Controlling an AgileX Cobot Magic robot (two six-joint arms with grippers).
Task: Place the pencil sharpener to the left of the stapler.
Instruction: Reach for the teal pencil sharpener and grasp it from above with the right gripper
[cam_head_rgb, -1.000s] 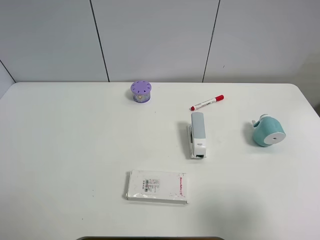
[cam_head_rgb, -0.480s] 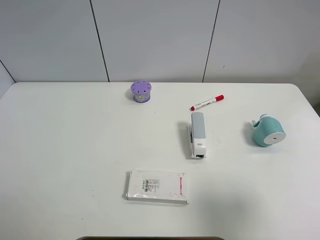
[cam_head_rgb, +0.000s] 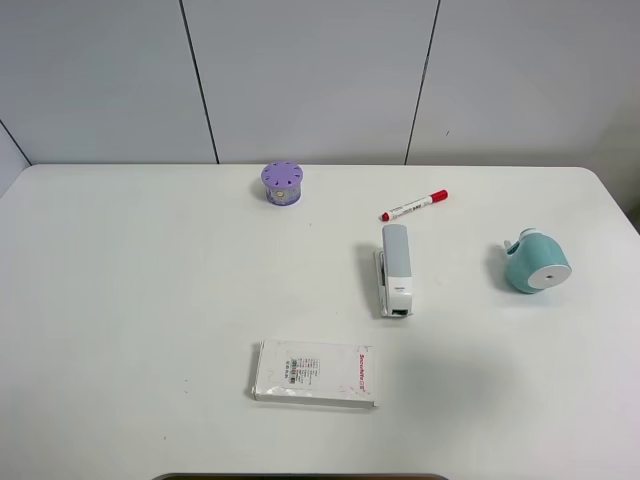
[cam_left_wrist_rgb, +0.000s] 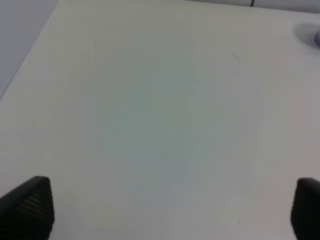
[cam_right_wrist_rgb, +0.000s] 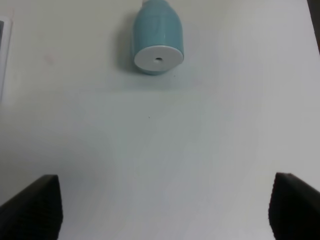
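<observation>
The teal pencil sharpener (cam_head_rgb: 536, 262) lies on its side at the right of the white table, its white round face turned toward the front. In the right wrist view the pencil sharpener (cam_right_wrist_rgb: 157, 37) lies well ahead of my right gripper (cam_right_wrist_rgb: 162, 210), which is open and empty. The grey and white stapler (cam_head_rgb: 395, 270) lies lengthwise near the table's middle, left of the sharpener and apart from it. My left gripper (cam_left_wrist_rgb: 167, 210) is open over bare table. Neither gripper shows in the high view.
A red-capped white marker (cam_head_rgb: 413, 206) lies just behind the stapler. A purple cylinder with holes (cam_head_rgb: 282, 183) stands at the back. A flat white packet (cam_head_rgb: 315, 373) lies at the front centre. The table (cam_head_rgb: 130, 300) ends at a wall behind.
</observation>
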